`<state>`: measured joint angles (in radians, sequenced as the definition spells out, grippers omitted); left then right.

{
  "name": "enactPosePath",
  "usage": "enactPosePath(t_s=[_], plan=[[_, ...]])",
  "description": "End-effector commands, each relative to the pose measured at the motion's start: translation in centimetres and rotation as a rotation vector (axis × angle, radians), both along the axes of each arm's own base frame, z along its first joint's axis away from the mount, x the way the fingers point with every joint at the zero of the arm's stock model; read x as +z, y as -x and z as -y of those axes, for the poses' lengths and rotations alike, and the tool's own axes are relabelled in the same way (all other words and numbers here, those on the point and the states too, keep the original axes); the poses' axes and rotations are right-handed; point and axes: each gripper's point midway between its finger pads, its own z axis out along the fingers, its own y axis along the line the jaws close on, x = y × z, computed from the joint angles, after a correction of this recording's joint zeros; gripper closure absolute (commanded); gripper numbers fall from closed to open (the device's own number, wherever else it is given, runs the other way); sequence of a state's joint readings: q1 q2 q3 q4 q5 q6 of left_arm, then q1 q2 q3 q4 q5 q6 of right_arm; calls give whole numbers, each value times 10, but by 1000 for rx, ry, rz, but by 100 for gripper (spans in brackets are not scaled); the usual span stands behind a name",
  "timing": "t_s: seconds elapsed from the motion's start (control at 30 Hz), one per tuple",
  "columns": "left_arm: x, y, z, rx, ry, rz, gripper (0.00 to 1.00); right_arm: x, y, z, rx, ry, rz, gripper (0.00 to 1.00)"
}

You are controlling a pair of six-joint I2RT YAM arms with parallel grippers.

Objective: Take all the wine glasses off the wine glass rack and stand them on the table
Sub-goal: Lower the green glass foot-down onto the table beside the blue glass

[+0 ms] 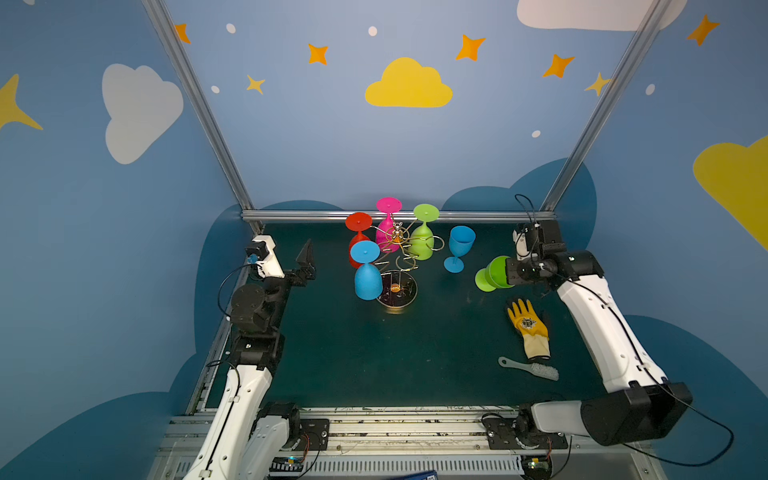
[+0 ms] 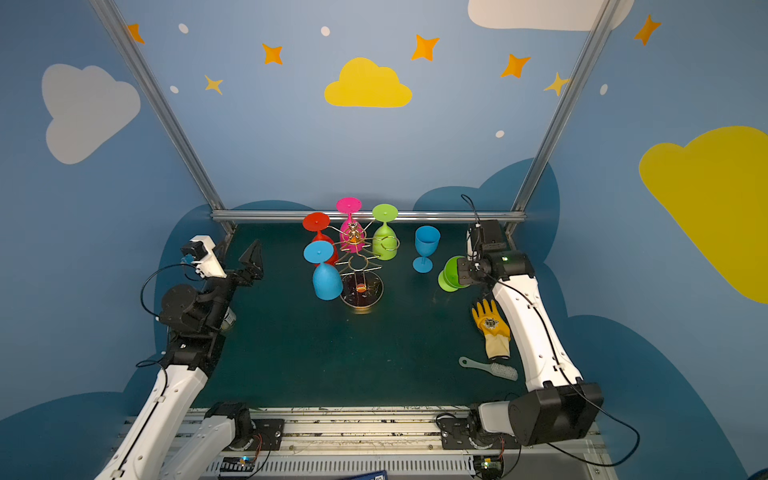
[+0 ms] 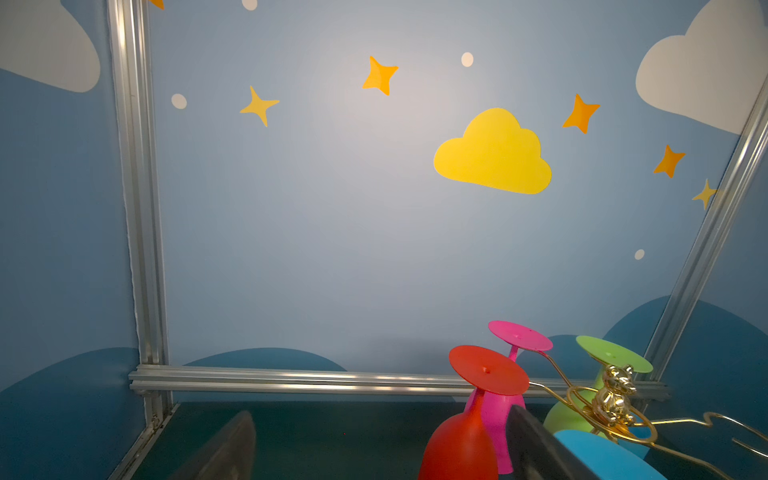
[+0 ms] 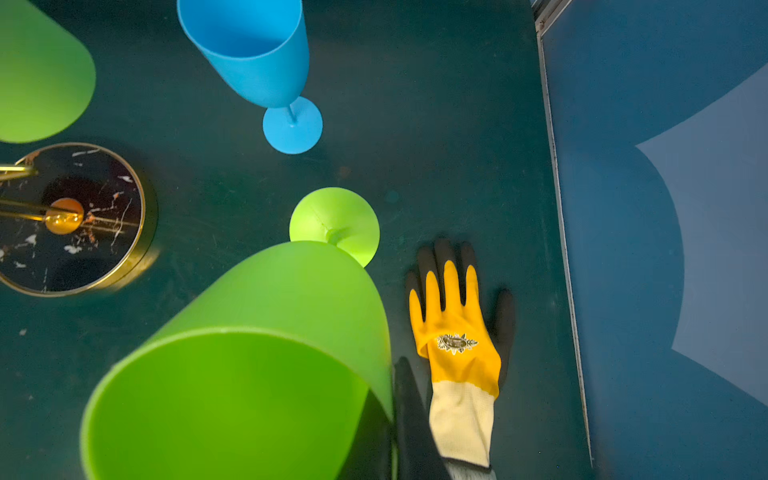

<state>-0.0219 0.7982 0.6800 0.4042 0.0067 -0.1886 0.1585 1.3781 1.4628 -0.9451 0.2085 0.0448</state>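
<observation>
- A dark green table mat (image 1: 374,365) lies inside blue walls painted with clouds and stars.
- The wine glass rack (image 1: 397,249) stands on its round dark base between the two grippers, well apart from the fingers of both.
- Four glasses hang upside down from its gold arms: a red glass (image 1: 358,221), a pink glass (image 1: 388,205), a hanging green glass (image 1: 424,247) and a hanging blue glass (image 1: 368,282).
- The right gripper (image 4: 390,395) is clamped tight on the bowl wall of the green wine glass (image 1: 496,272), at the rim. One finger (image 4: 409,415) is outside the wall and the other inside.
- That glass is off the rack and tilted, its foot pointing away from the fingers, down toward the mat. I cannot tell whether the foot touches it.
- The left gripper (image 3: 379,415) has its fingers (image 3: 232,449) spread wide with nothing between them.
- In the left wrist view the red glass sits just past the tip of one left finger.
- A standing blue glass (image 1: 460,245) is upright on the mat, between the rack and the right fingers.
- A yellow glove (image 1: 528,328) lies flat near the right fingers.
- A brush (image 1: 530,368) lies farther from those fingers, past the glove's cuff.
</observation>
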Motion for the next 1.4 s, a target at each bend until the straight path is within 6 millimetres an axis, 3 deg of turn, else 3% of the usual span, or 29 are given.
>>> enactPosePath(t_s=[0.0, 0.3, 0.83, 0.97, 1.37], plan=[[3, 2, -5, 17, 12, 9, 8, 11, -21, 5, -13, -33, 50, 100], [4, 3, -10, 31, 25, 9, 7, -8, -71, 31, -85, -10, 54, 100], [-2, -1, -12, 41, 20, -11, 7, -41, -139, 31, -67, -48, -36, 100], [-2, -1, -12, 42, 19, -12, 7, -50, -151, 28, -67, -55, -83, 100], [-4, -2, -14, 47, 21, -19, 7, -78, -159, 20, -56, -75, -228, 100]])
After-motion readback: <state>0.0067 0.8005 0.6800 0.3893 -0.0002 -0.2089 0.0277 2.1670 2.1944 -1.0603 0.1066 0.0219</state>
